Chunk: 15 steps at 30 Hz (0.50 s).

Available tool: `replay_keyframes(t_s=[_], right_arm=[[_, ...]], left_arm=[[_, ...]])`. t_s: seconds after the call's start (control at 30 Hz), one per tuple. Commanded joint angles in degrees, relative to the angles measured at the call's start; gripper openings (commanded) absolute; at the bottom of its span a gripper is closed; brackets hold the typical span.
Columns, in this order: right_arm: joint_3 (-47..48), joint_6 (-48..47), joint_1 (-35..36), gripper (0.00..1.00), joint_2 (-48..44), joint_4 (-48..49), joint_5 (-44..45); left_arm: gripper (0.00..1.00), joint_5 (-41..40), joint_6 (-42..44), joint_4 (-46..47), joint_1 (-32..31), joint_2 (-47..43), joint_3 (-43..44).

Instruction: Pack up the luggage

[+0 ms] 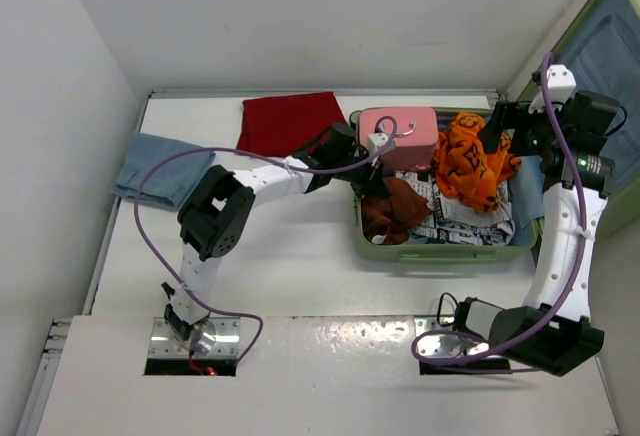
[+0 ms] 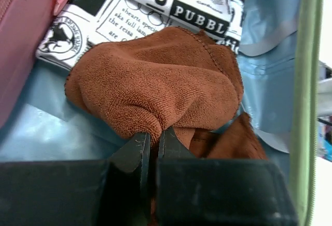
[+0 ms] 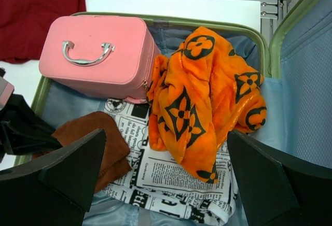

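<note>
The luggage (image 1: 440,253), a light-green suitcase, lies open at the table's right with its lid (image 1: 610,41) raised. Inside are a pink case (image 1: 400,136), an orange black-patterned blanket (image 1: 475,161), a newspaper-print cloth (image 1: 455,224) and a brown towel (image 1: 390,211). My left gripper (image 2: 153,139) is shut on a fold of the brown towel (image 2: 155,75) inside the luggage, beside its green rim (image 2: 306,81). My right gripper (image 3: 166,132) is open and empty above the orange blanket (image 3: 202,96) and the print cloth (image 3: 171,179).
A dark red cloth (image 1: 290,121) lies on the table left of the luggage, behind my left arm. A blue denim cloth (image 1: 160,161) lies at the table's left edge. White walls close the back and left.
</note>
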Motion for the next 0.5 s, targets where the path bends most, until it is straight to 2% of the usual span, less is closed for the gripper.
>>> replay_keyframes(t_s=[0.0, 0.07, 0.23, 0.27, 0.33, 0.37, 0.43, 0.47], right_arm=[[0.33, 0.41, -0.24, 0.99, 0.59, 1.41, -0.67], [0.25, 0.94, -0.24, 0.99, 0.76, 1.5, -1.02], [0.16, 1.12, -0.24, 0.99, 1.03, 1.85, -1.63], [0.07, 1.12, -0.15, 0.99, 1.38, 1.85, -1.72], [-0.1, 1.47, -0.24, 0.99, 1.82, 2.55, -1.9], [-0.02, 1.64, -0.15, 0.99, 2.08, 2.47, -2.16], [-0.37, 2.17, -0.06, 0.99, 2.61, 3.08, -2.25], [-0.46, 2.35, -0.06, 0.99, 2.7, 3.43, -2.42]], left_arm=[[0.0, -6.61, 4.18, -1.93, 0.45, -1.31, -0.12], [0.19, -5.74, 5.76, -1.93, 0.45, -2.45, 0.49], [0.49, -5.73, 6.38, 7.35, 2.56, -12.37, -4.51], [0.59, -7.13, 6.38, 7.91, 3.43, -16.22, -5.21], [0.67, -7.14, 6.38, 7.04, 4.49, -19.23, -4.0], [0.97, -7.92, 5.25, 5.9, 5.54, -20.37, -1.73], [0.99, -10.03, 4.63, 3.53, 6.95, -23.1, 0.83], [0.99, -13.69, 1.32, 0.91, 7.48, -23.72, 3.19]])
